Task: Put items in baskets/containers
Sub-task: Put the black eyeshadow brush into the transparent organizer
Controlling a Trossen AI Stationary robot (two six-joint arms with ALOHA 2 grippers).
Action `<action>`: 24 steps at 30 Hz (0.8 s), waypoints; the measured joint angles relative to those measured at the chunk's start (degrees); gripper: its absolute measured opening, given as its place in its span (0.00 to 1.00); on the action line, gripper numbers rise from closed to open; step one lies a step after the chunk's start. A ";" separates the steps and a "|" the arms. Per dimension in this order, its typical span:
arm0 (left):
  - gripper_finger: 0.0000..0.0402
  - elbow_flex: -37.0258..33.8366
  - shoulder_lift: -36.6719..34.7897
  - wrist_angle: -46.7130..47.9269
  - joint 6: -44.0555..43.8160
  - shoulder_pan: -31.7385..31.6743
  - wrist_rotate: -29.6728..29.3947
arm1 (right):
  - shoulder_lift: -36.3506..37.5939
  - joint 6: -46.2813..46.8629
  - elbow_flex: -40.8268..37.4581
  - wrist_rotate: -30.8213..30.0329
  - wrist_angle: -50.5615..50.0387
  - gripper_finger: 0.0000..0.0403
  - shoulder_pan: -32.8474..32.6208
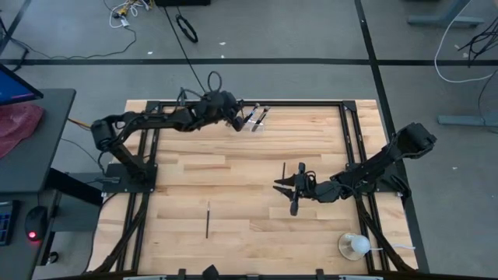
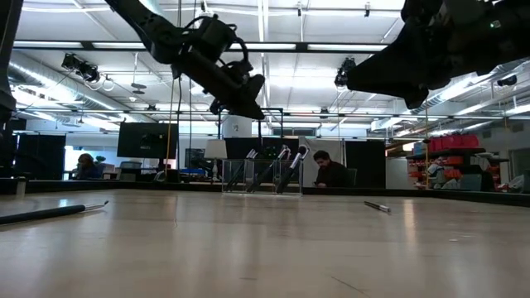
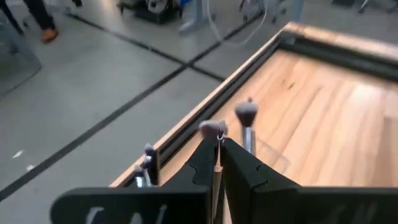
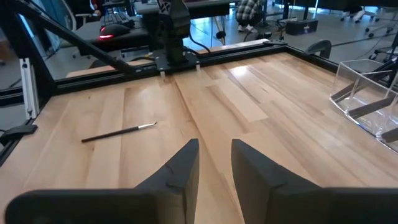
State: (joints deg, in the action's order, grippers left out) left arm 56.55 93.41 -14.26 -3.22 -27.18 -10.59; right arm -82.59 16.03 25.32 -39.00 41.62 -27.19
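Note:
A clear plastic holder (image 1: 257, 119) stands at the table's far edge, and several brushes (image 2: 281, 168) lean in it with their bristle ends up. Just left of it my left gripper (image 1: 236, 120) hovers, shut on one thin brush (image 3: 217, 177). In the low view it hangs above the holder (image 2: 261, 175). Two more brushes lie flat on the wood: one near the front (image 1: 208, 219), one in the middle (image 1: 284, 172). My right gripper (image 1: 295, 192) stands open over the table's right middle with nothing between its fingers (image 4: 214, 155). My left gripper pinches the brush's slim handle (image 3: 217, 180) between its two fingers. The brush lies along the fingers, and its pale bristle tip (image 3: 211, 129) sticks out past the fingertips. The fingers slant slightly down toward the right. The brush is lifted clear of the table.
A white round object on a clear base (image 1: 354, 246) sits at the near right corner. Black frame rails (image 1: 345, 140) run along the table's sides and far edge. Bare wood lies between the two arms.

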 joint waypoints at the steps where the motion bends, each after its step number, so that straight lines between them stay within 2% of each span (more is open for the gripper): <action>1: 0.04 1.85 0.87 2.34 0.66 -0.04 -0.02 | 0.00 0.00 0.00 0.00 -0.01 0.24 0.01; 8: 0.04 14.41 8.56 17.56 2.62 0.39 1.92 | 0.00 -0.02 0.00 0.26 0.90 0.24 0.01; 13: 0.07 19.39 12.16 24.85 3.26 0.40 1.41 | -0.02 0.00 0.00 1.11 0.83 0.24 -0.01; 24: 0.08 20.09 12.93 28.17 2.14 -0.02 0.35 | -0.02 -0.17 0.00 1.11 0.77 0.24 -0.03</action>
State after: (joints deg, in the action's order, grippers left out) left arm 76.64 106.34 13.91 -1.08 -27.20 -10.24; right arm -82.61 15.86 25.32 -37.89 42.39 -27.22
